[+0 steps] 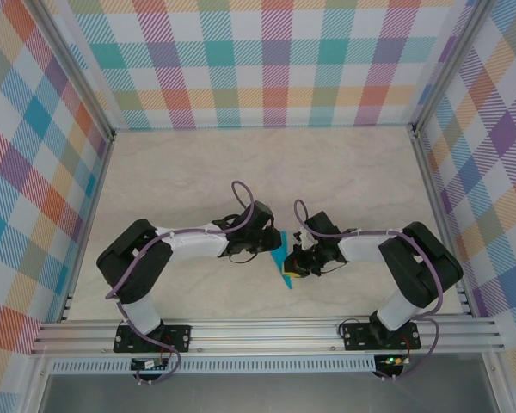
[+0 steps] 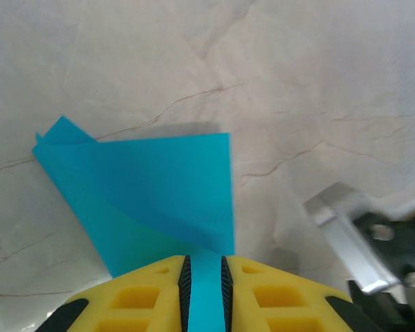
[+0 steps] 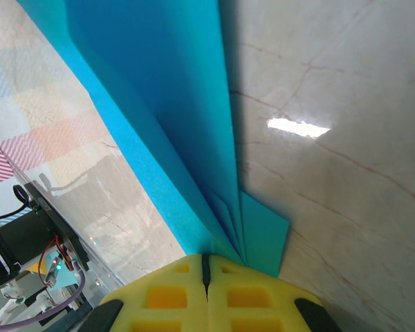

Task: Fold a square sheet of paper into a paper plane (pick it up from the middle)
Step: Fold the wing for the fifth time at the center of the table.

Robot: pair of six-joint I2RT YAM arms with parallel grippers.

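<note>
Right claw (image 3: 206,266): we see it pressed together, pinching the paper plane (image 3: 166,104) at its folded edge.
Left claw (image 2: 205,266): narrowly parted, teal between; we cannot tell if it grips.

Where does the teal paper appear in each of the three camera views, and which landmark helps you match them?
Top external: teal paper, low centre, between the left gripper and right gripper.
Left wrist: centre-left, running down into the left gripper at the bottom edge.
Right wrist: upper left to centre, meeting the right gripper at the bottom.
Shared landmark: the veined marble tabletop beneath it.
</note>
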